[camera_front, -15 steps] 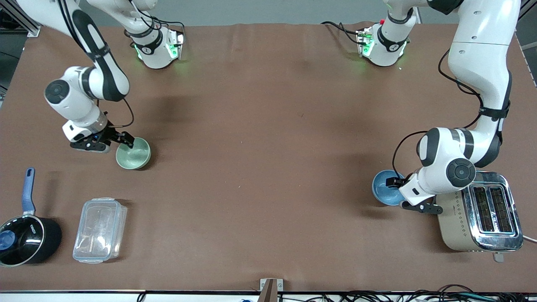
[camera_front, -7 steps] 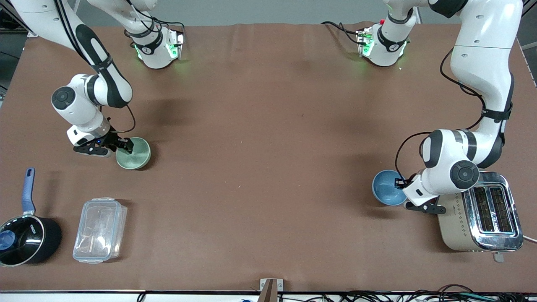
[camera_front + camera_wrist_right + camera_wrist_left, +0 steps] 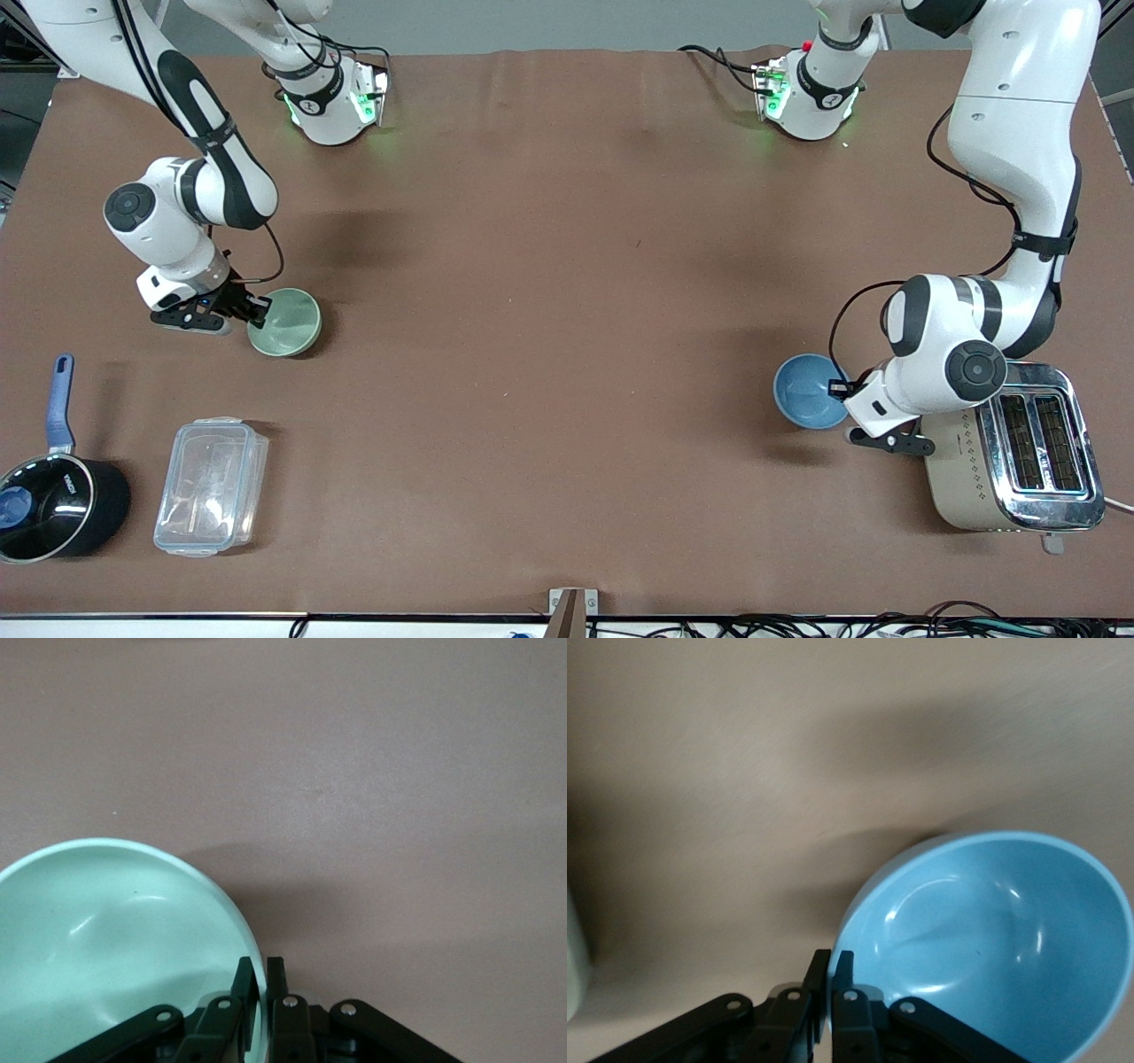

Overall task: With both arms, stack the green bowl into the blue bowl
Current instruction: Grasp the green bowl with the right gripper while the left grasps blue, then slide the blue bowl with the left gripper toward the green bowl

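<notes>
I hold the green bowl (image 3: 284, 322) by its rim at the right arm's end of the table; my right gripper (image 3: 257, 309) is clamped on the edge that faces my wrist, one finger inside the bowl and one outside. In the right wrist view the fingers (image 3: 244, 988) pinch the pale rim of the green bowl (image 3: 106, 939) with bare brown table showing past it. I cannot tell whether the bowl rests on the table or hangs just above it.

The blue bowl (image 3: 809, 403) is well apart from it, at the left arm's end of the table, just beside the toaster (image 3: 1019, 461). My left gripper (image 3: 837, 387) grips its rim in the same way. In the left wrist view the fingers (image 3: 843, 979) close over the edge of the blue bowl (image 3: 992, 939), which looks tilted, its lighter inside turned toward the camera.

The two bowls are apart, with a wide stretch of the brown table (image 3: 567, 354) between them.

Nearer to the front camera than the green bowl lies a clear plastic box (image 3: 211, 486) with its lid on, and beside that, at the table's edge, a black saucepan (image 3: 55, 505) with a blue handle. The toaster is beige and chrome with two slots on top.
</notes>
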### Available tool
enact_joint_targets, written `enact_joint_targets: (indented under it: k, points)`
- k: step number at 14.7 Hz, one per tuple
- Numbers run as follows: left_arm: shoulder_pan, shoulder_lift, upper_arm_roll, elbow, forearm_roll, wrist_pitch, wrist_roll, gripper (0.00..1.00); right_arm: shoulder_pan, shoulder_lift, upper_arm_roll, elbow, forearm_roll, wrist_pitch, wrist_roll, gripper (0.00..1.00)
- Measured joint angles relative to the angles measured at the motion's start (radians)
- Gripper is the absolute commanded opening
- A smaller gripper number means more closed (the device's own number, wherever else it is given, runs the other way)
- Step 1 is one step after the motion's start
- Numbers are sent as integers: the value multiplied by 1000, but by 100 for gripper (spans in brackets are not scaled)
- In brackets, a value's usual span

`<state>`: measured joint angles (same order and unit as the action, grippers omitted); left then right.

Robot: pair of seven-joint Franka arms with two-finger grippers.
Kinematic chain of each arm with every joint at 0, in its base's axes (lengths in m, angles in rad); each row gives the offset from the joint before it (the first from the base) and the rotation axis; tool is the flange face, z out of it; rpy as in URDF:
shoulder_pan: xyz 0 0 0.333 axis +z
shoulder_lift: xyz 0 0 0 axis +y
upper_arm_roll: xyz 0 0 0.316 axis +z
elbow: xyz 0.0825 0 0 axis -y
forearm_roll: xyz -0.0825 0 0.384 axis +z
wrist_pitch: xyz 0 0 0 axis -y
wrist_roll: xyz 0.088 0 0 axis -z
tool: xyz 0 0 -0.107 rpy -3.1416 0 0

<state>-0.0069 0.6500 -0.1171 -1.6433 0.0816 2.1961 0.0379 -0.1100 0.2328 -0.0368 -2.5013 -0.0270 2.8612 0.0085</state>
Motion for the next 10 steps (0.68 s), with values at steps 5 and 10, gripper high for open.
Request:
enact_joint_targets:
  k: [5,10]
  points:
    - [-11,2,-153,33,-75,-18,-130,0,1,-92,9,110,0,-241,7,0]
    - [-167,21,-259,50,-81,-21,-488,0,43,-161,19,318,13,-555,44,0]
